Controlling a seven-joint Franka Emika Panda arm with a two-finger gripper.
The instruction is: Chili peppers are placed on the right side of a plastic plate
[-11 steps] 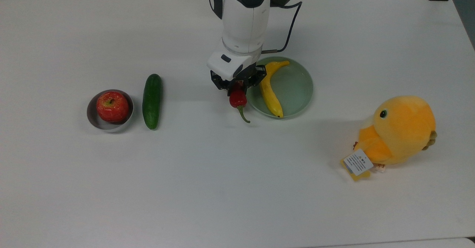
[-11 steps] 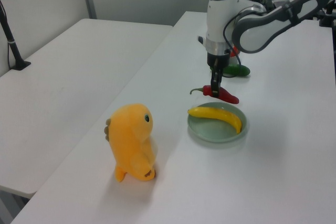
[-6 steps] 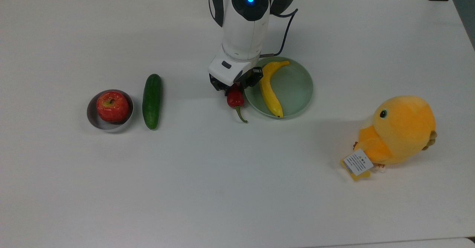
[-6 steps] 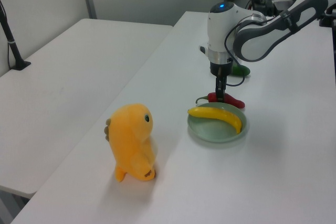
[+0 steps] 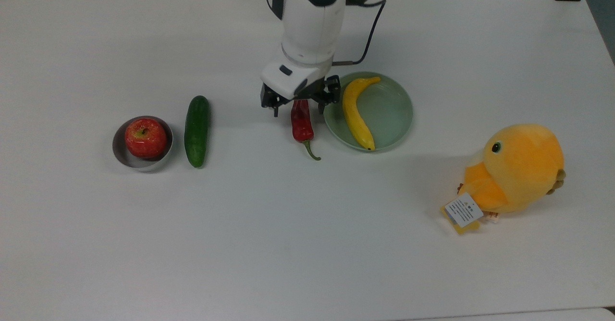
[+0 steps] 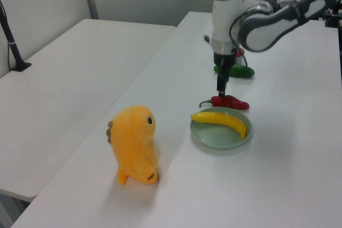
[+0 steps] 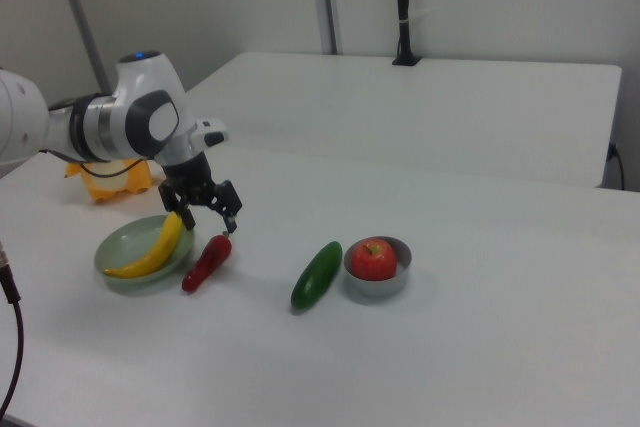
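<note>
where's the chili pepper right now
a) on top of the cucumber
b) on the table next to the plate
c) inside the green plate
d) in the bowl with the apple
b: the chili pepper lies on the table just beside the plate, below the open gripper.

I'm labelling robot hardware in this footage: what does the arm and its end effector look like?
The arm is glossy white with dark grey joint sections and a round blue light on top. A thin black cable loops off its side. The end effector is small and black, with two slim fingers beneath a white wrist housing.
</note>
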